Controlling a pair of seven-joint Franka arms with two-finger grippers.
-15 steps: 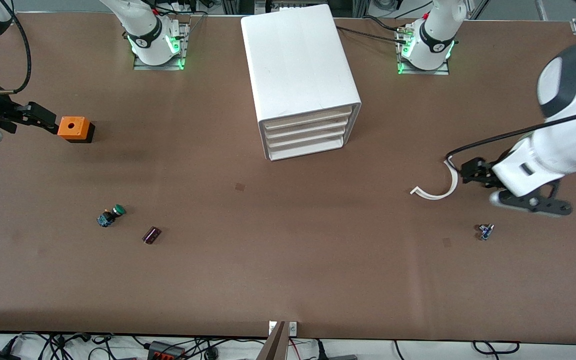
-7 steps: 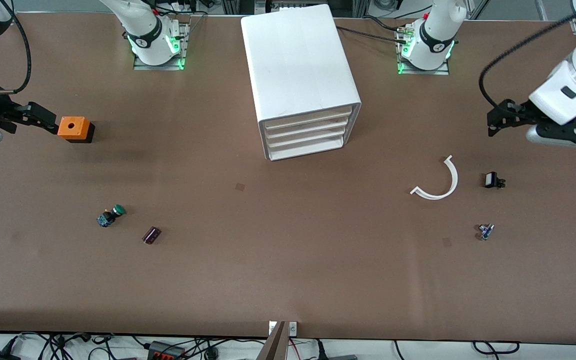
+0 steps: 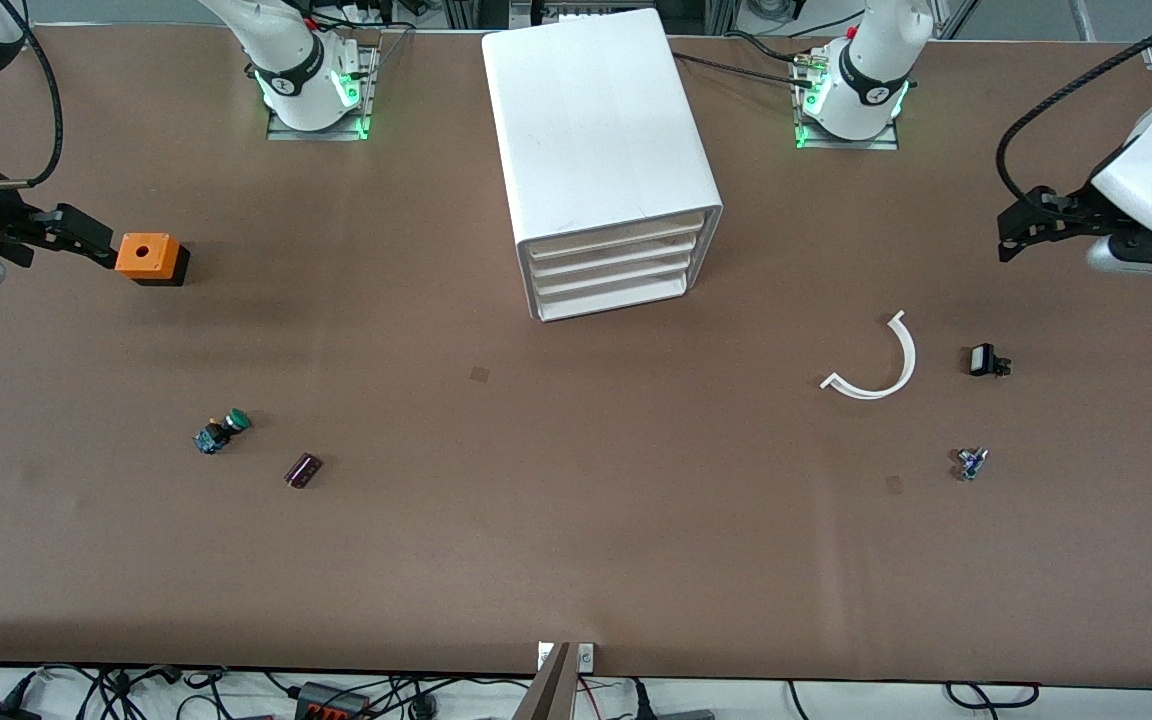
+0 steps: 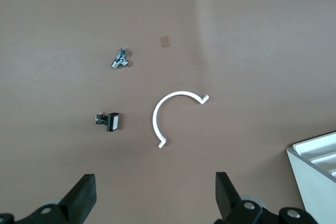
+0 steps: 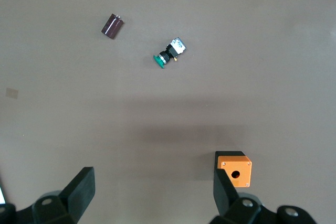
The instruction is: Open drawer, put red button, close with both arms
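The white cabinet (image 3: 596, 130) stands mid-table between the arm bases, its four tray drawers (image 3: 611, 265) all shut; a corner shows in the left wrist view (image 4: 315, 166). No red-capped button shows in any view. My left gripper (image 3: 1016, 232) is open and empty, in the air at the left arm's end of the table; its fingers (image 4: 84, 198) stand wide apart in the left wrist view. My right gripper (image 3: 71, 232) is open and empty, high in the air above the table where the orange box (image 3: 146, 257) lies, at the right arm's end. The box lies on the table far below the fingers.
A green-capped button (image 3: 223, 430) and a dark maroon cylinder (image 3: 303, 470) lie nearer the front camera than the orange box. A white curved strip (image 3: 881, 375), a black white-faced part (image 3: 983, 360) and a small blue-metal part (image 3: 971, 463) lie toward the left arm's end.
My left arm has lifted off the spot beside the white curved strip and swung toward its end of the table, uncovering the black white-faced part. The right arm has not moved.
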